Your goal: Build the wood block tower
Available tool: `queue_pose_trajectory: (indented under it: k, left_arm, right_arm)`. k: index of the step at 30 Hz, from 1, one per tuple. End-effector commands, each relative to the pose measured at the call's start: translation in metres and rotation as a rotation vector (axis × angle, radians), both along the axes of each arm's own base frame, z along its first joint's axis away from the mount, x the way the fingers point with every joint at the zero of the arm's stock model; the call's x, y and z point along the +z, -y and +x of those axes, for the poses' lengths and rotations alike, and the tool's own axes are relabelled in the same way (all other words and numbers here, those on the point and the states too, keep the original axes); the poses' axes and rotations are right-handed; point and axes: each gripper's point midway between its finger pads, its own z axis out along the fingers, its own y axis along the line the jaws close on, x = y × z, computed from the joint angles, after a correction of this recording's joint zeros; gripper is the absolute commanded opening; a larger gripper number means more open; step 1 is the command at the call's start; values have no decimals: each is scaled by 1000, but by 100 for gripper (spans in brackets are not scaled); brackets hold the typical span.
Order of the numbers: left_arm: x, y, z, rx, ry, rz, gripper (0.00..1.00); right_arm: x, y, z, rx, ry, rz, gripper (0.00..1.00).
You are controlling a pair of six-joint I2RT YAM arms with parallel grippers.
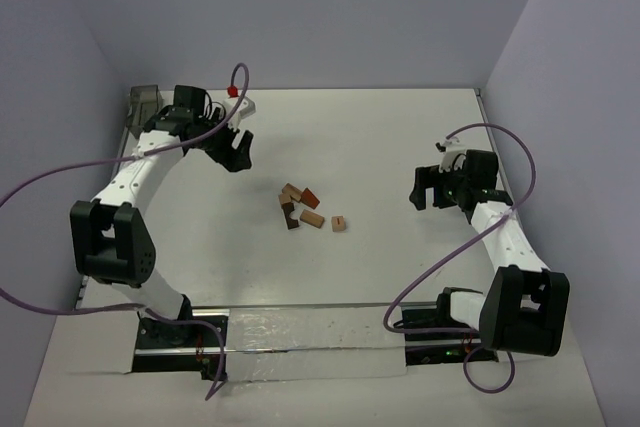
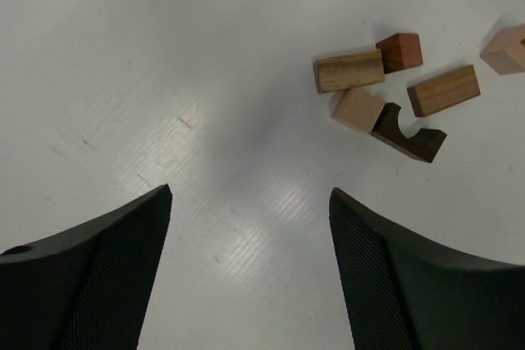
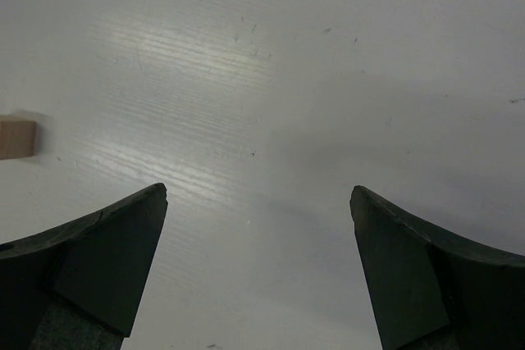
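Your left gripper (image 1: 237, 152) hangs over the table (image 1: 380, 137) with its jaws spread wide and nothing between them; your right gripper (image 1: 425, 190) is likewise fully spread and empty. The wood blocks (image 1: 300, 207) lie loose and unstacked mid-table between the arms, with one tan cube (image 1: 339, 223) just apart, toward the right arm.

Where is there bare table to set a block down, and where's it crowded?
Free: between the blocks and the right gripper, and the far middle strip of table. Crowded: the blocks themselves, and the far-left corner by the grey container.
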Motion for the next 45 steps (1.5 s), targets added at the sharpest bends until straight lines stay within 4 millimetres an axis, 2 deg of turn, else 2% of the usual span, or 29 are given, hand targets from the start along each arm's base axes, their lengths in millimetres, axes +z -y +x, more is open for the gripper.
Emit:
queue_pose_trajectory:
  k: [1, 3, 8, 13, 24, 35, 45]
  left_arm:
    - [5, 41, -5, -271, 35, 27, 80]
    - [-8, 60, -13, -342, 21, 67, 74]
    - [-39, 90, -27, -444, -18, 103, 68]
    - [-62, 93, -41, -511, 11, 142, 66]
    - [-98, 95, -43, -545, 8, 238, 64]
    - [-119, 101, -28, -544, 17, 283, 59]
    - [-129, 107, -37, -588, -3, 272, 57]
  right_arm:
    - [10, -2, 3, 39, 5, -1, 100]
    - [9, -3, 2, 47, 0, -2, 100]
    - [4, -5, -2, 81, -13, -2, 100]
    - [2, -9, -5, 121, -12, -9, 100]
    - [0, -9, -5, 110, -27, -3, 100]
    - [-1, -10, -4, 109, -34, 3, 100]
    - [-4, -7, -3, 101, -46, -3, 100]
